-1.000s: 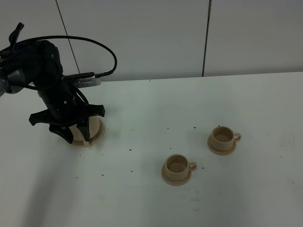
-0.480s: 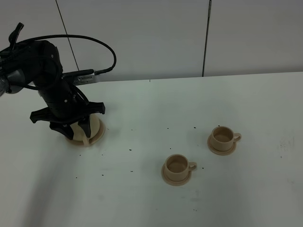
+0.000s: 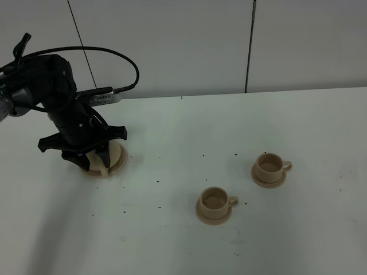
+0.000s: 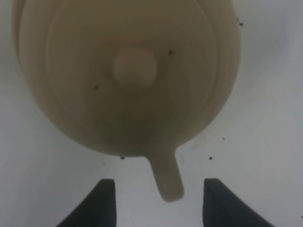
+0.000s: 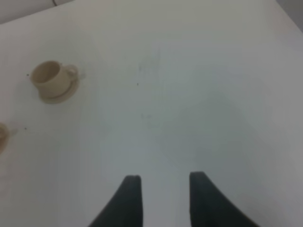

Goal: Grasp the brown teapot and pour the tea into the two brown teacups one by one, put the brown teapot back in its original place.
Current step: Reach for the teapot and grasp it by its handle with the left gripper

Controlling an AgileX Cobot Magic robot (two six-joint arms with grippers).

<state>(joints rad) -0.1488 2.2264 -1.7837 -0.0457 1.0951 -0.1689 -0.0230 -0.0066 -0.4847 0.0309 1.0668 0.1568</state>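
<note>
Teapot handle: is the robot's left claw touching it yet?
Apart. The left wrist view shows the left gripper open, its fingers either side of the handle of the brown teapot, bare table between.

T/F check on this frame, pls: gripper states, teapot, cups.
1. The left gripper is open, with the teapot handle between its fingers. True.
2. The teapot's lid is off. False: the lid is on, knob up.
3. Each of the cups sits on a saucer. True.
4. The right gripper holds a cup. False: it is open and empty over bare table.
5. The teapot is tipped over the near cup. False: it stands apart from both cups, under the left gripper.
</note>
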